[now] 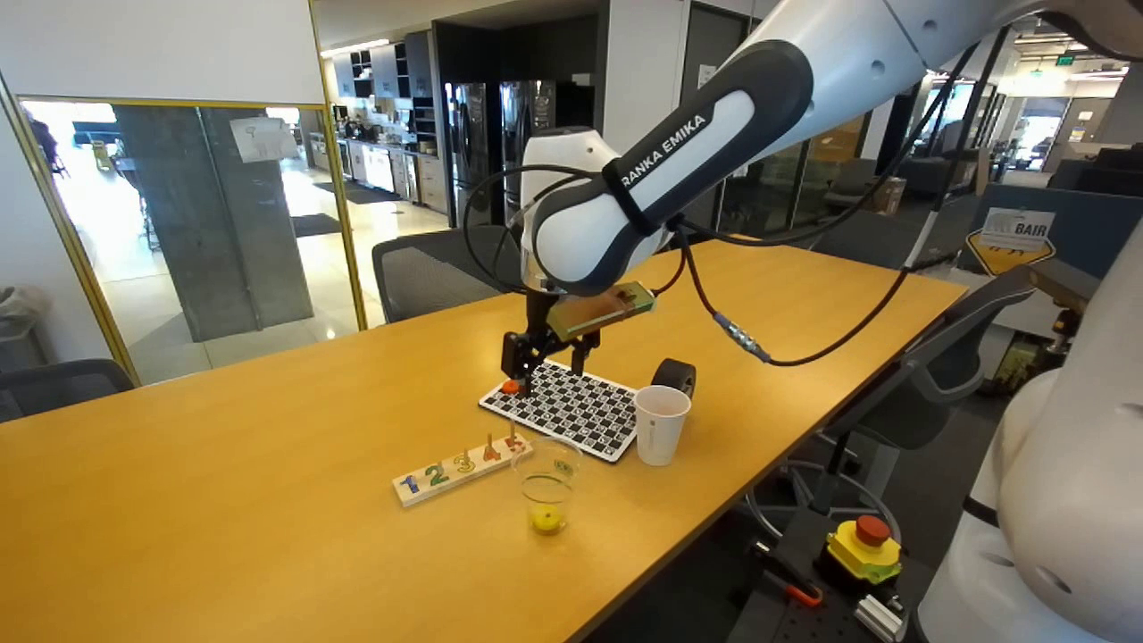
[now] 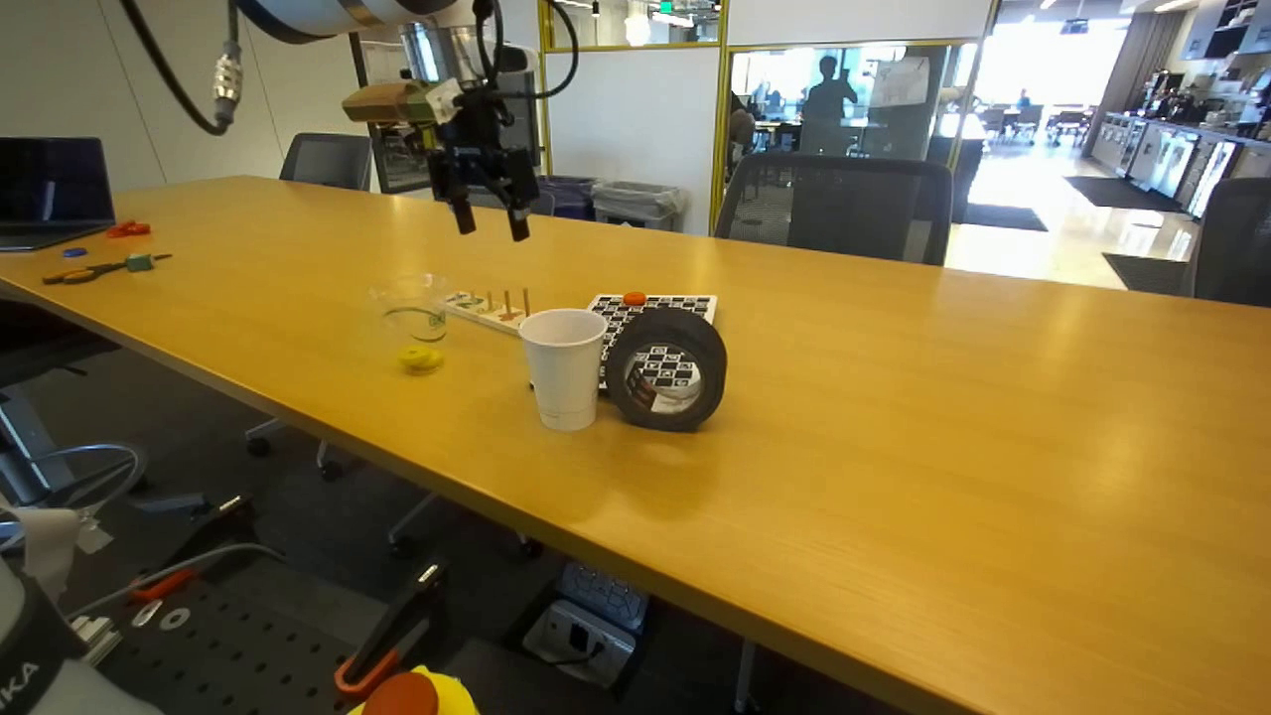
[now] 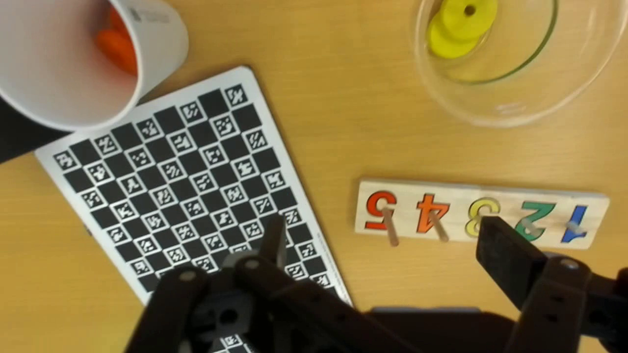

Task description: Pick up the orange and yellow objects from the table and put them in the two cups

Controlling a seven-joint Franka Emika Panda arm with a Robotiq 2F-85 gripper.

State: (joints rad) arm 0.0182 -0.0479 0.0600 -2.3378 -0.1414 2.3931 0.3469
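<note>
An office, long wooden table (image 2: 943,477), mesh chairs (image 2: 837,209), open laptop (image 2: 52,184), glass partition (image 1: 201,228), kitchen counter (image 2: 1157,159) beyond

On your counter (image 2: 943,447) you've got a checkered board (image 3: 196,186), number strip (image 1: 451,476), white cup (image 2: 566,372), clear cup (image 1: 547,487), tape roll (image 1: 674,375) beside the white cup, laptop (image 2: 52,189) way off.

Tbl (image 2: 943,447) smooth glossy wd, clr cup (image 1: 547,478) shiny plastic, wht cup (image 1: 661,429) matt, papery, peg strip (image 3: 458,211) matt wd.

"RANKA EMIKA" on arm (image 1: 714,134); "BAIR" on sign (image 1: 1018,229); 1–5 (multicoloured) on pegged strip (image 3: 458,206).
</note>
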